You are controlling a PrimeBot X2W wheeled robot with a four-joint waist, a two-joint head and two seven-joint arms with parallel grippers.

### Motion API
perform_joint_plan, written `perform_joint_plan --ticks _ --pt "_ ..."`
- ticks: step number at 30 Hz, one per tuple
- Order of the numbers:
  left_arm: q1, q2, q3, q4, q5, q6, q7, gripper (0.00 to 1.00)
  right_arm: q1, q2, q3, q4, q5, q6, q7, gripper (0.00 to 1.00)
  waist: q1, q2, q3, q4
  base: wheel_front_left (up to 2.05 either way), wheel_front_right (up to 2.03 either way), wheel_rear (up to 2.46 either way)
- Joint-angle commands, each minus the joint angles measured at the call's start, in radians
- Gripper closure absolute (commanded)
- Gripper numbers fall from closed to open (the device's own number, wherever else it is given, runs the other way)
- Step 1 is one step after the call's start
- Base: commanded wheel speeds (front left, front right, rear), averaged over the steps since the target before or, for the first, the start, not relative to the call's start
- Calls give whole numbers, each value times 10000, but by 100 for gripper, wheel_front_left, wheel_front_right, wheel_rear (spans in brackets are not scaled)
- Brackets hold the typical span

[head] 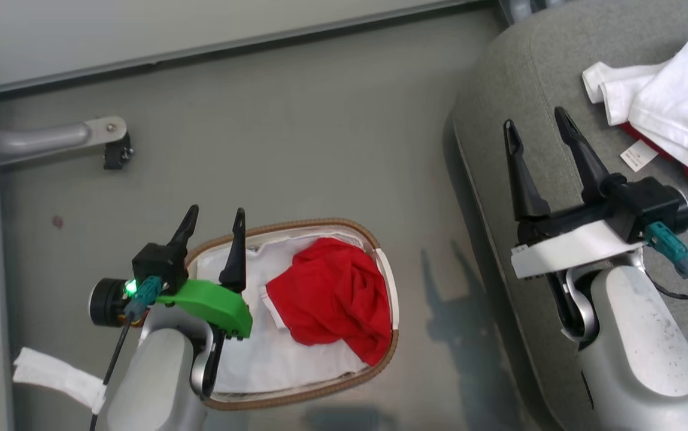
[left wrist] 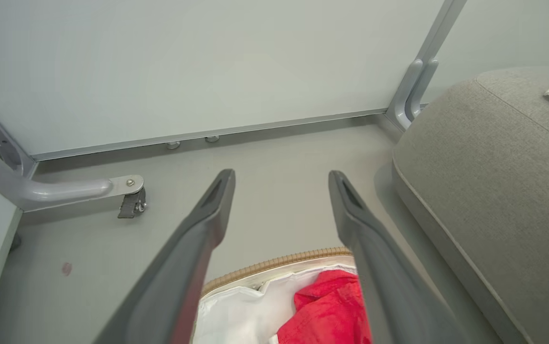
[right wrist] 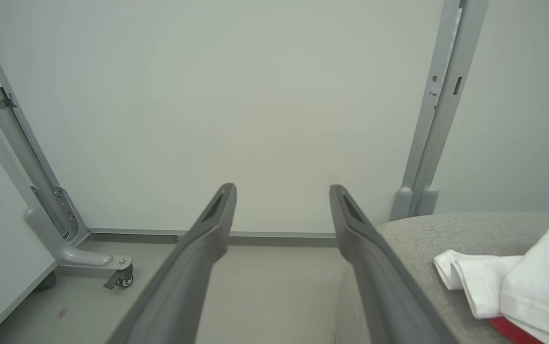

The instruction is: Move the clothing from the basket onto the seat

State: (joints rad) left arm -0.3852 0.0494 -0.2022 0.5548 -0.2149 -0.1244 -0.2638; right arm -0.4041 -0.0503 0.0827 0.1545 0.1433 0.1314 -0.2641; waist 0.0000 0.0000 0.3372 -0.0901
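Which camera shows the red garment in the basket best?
The head view: the whole crumpled red garment lies in the basket, unobstructed. The left wrist view catches part of it at the bottom edge.

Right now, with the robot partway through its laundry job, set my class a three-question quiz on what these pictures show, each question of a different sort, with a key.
1. True or false: the left gripper grips the plain red garment.
2. Where does the white-sleeved jersey lie? A in the basket; B on the sofa; C in the left gripper.
3. Fill in: the right gripper, over the sofa, is ____.
Key: 1 false, it is open and empty above the basket, where the garment lies; 2 B; 3 open.
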Motion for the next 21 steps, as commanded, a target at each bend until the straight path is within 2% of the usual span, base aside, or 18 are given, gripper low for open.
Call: perform_joint_plan --ticks 1,9,21 --pt "-421 39 -113 173 109 -44 -11 0 -282 -19 85 -129 113 -14 -5 0 0 0 1537 -845 0 0 0" --pt "-1883 51 -1126 1399 33 -72 -11 0 -979 -16 450 -709 529 -14 -5 0 0 0 2818 -1439 0 0 0" --pt "-3275 79 -2997 3357 -1068 -76 -12 0 -1480 -11 874 -1294 977 -14 -3 0 0 0 4098 -2067 0 0 0"
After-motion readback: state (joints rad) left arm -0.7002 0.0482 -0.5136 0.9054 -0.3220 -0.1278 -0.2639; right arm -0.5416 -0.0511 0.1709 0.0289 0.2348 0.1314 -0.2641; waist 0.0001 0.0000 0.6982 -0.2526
